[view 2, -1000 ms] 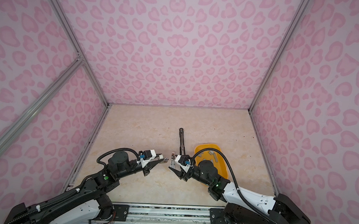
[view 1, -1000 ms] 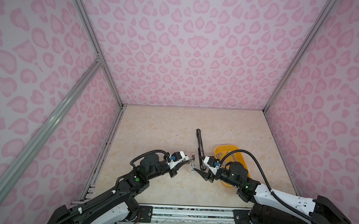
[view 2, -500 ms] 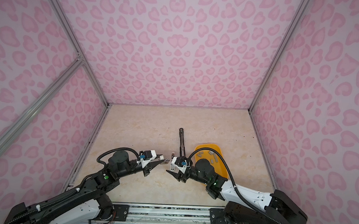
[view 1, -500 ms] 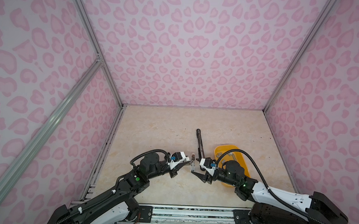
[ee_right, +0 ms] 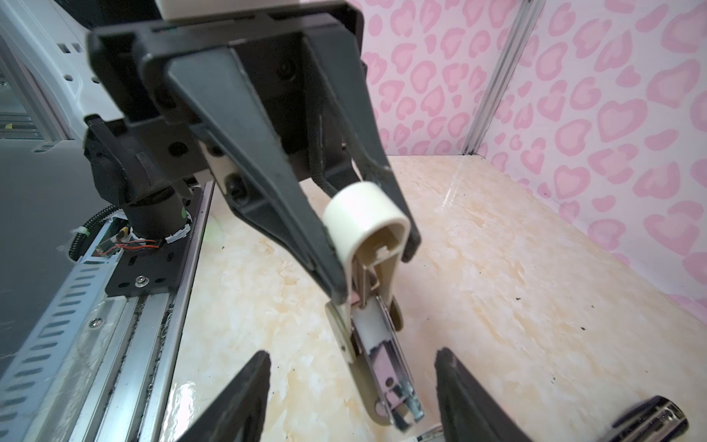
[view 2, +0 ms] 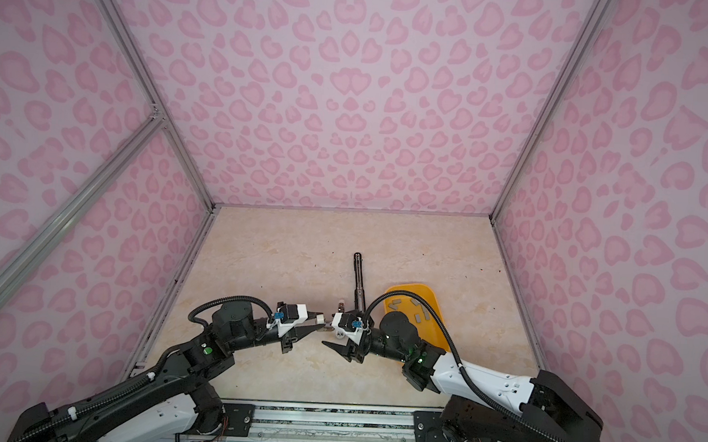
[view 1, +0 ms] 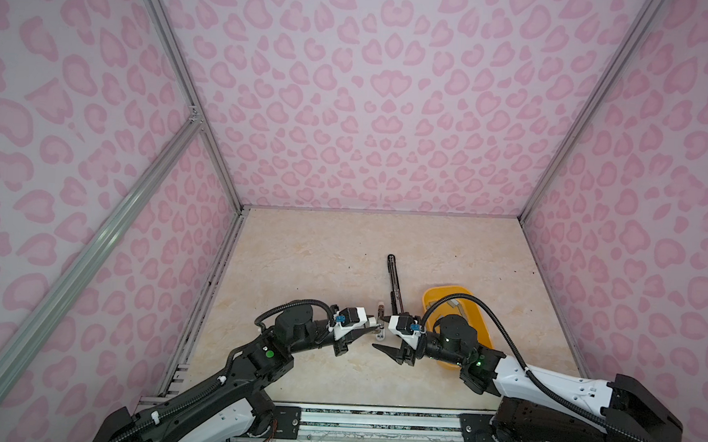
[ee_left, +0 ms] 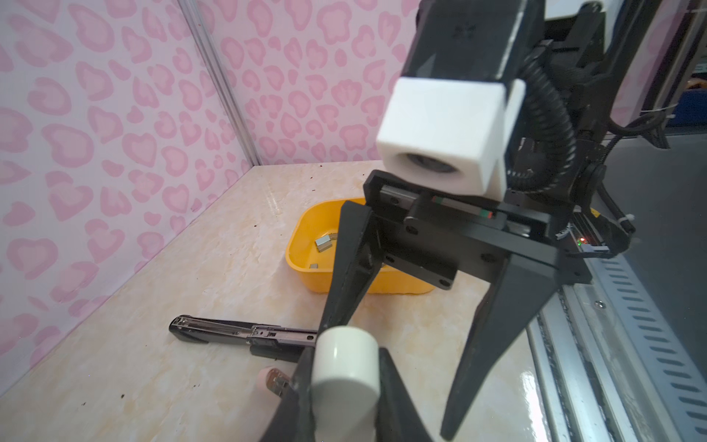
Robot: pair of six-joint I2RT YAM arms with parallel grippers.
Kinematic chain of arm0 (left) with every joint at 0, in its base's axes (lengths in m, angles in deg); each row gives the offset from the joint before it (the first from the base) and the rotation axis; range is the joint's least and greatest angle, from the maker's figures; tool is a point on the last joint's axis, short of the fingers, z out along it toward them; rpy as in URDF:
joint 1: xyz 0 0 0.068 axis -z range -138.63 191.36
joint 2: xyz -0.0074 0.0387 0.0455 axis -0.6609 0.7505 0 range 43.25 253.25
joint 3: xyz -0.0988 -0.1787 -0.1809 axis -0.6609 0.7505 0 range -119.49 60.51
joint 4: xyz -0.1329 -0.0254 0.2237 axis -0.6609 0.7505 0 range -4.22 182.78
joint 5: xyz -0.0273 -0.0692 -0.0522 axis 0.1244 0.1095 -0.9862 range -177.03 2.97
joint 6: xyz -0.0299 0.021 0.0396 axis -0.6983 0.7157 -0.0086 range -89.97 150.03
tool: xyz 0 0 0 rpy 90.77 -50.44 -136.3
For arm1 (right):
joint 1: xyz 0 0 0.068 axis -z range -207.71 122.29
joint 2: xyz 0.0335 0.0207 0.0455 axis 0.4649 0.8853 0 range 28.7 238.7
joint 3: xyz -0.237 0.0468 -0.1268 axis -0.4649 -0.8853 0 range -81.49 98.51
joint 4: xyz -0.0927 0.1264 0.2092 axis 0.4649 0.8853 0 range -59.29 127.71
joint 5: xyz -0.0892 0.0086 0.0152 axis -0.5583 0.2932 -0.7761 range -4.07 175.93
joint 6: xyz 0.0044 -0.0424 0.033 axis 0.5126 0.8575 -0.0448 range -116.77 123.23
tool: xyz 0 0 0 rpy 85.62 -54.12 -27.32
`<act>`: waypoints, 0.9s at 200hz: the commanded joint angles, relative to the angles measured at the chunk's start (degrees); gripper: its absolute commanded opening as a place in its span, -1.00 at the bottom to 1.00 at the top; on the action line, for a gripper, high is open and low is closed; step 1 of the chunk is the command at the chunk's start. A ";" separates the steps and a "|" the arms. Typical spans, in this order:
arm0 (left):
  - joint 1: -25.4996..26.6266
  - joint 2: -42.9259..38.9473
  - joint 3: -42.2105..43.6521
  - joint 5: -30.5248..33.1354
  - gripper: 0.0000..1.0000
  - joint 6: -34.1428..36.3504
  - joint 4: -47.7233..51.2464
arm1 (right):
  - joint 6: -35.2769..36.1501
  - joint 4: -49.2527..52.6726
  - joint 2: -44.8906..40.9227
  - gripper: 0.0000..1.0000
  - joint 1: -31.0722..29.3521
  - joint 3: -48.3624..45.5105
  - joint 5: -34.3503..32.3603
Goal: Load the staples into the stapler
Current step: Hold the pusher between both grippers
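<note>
Left hand [ee_right: 373,268] holds the open white stapler [ee_right: 377,319] by its top; right hand [view 1: 381,335] is wide and empty, close beside it.

This is a robotics test cell of the lab kind: a small booth of flat panels printed with pink hearts [view 1: 371,106], held in bare silver aluminium frame posts [view 1: 194,116], closes in a beige marble-look tabletop [view 1: 321,262]. A black-and-white jointed left robot arm [view 1: 253,362] and its twin right robot arm [view 1: 543,377] rise from a slotted silver metal rail [view 1: 375,418] along the front edge, with black corrugated cables [ee_left: 565,126] looping in the open.
</note>
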State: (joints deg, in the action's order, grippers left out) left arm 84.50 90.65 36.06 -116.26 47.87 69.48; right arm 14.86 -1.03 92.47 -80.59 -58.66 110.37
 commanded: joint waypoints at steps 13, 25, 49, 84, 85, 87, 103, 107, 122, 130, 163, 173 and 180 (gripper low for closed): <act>0.06 -0.37 -0.73 -8.26 -0.94 2.57 -1.94 | 0.67 0.98 0.36 0.34 -0.05 0.51 1.00; 0.07 -0.27 -0.82 -9.94 -0.94 3.17 -1.84 | 0.85 1.31 0.65 0.31 -0.10 0.73 1.37; 0.06 0.45 -1.26 -12.01 -0.94 3.81 -1.42 | 1.02 2.02 1.26 0.27 -0.09 1.38 2.77; 0.04 1.31 -1.74 -13.80 -0.94 4.39 -0.87 | 0.93 2.13 1.45 0.17 -0.08 1.68 4.04; 0.03 1.35 -1.74 -13.86 -0.94 4.39 -0.86 | 0.93 2.17 1.45 0.17 -0.10 1.69 4.08; 0.04 1.40 -1.88 -13.91 -0.94 4.39 -0.80 | 0.93 2.21 1.45 0.16 -0.11 1.69 4.11; 0.02 1.86 -1.98 -14.33 -0.94 4.57 -0.67 | 0.91 2.26 1.58 0.14 -0.11 1.78 4.60; 0.04 1.99 -2.02 -14.34 -0.94 4.57 -0.61 | 0.86 2.33 1.59 0.14 -0.08 1.78 4.68; 0.07 2.28 -2.22 -14.52 -0.94 4.66 -0.45 | 0.75 2.47 1.62 0.11 -0.09 2.00 5.06; 0.02 2.35 -2.34 -14.45 -0.94 4.68 -0.41 | 0.75 2.70 1.62 0.08 -0.18 2.12 5.10; 0.02 2.22 -2.25 -13.80 -0.94 4.41 -0.48 | 1.08 3.18 1.54 -0.27 -0.25 2.40 5.18; 0.06 2.17 -2.18 -12.84 -0.93 3.99 -0.95 | 1.24 3.18 1.58 -0.41 -0.34 2.42 5.05; 0.10 1.96 -1.84 -11.38 -0.88 3.27 -1.49 | 1.60 3.34 1.54 -0.47 -0.42 2.46 4.83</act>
State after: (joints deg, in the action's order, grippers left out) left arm 84.48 92.90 34.44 -128.87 52.48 69.73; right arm 16.26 2.51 93.93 -80.89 -56.52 116.23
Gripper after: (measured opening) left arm 0.234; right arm 0.324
